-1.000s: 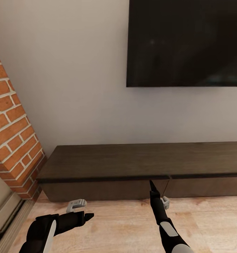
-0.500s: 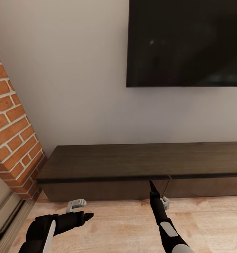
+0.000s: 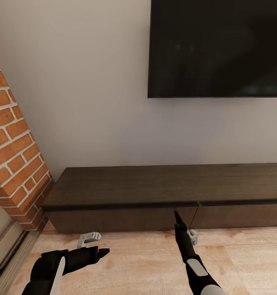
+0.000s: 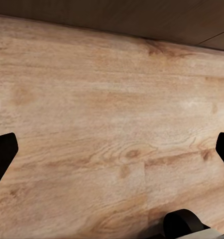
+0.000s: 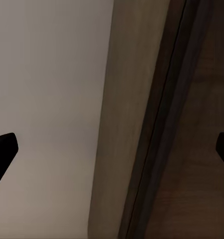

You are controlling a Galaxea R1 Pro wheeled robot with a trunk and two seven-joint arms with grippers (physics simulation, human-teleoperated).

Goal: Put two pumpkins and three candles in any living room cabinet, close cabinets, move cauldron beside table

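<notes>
Cabinet (image 3: 154,192): rigid, handleless drawers, probably gripped at the top lip; my right fingers (image 3: 176,214) and left fingers (image 4: 4,149) are spread, empty.

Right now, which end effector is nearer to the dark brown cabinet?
Right. The right end effector points at the cabinet front, left of the seam between two drawer fronts. The left end effector hangs over the wooden floor, short of the cabinet.

Ahead of you a plain pale grey wall (image 3: 93,90) carries a large black flat screen (image 3: 218,47) on the far right. At the left stands a red brick pillar (image 3: 13,151). Light wooden plank flooring (image 3: 134,262) covers the near ground.
</notes>
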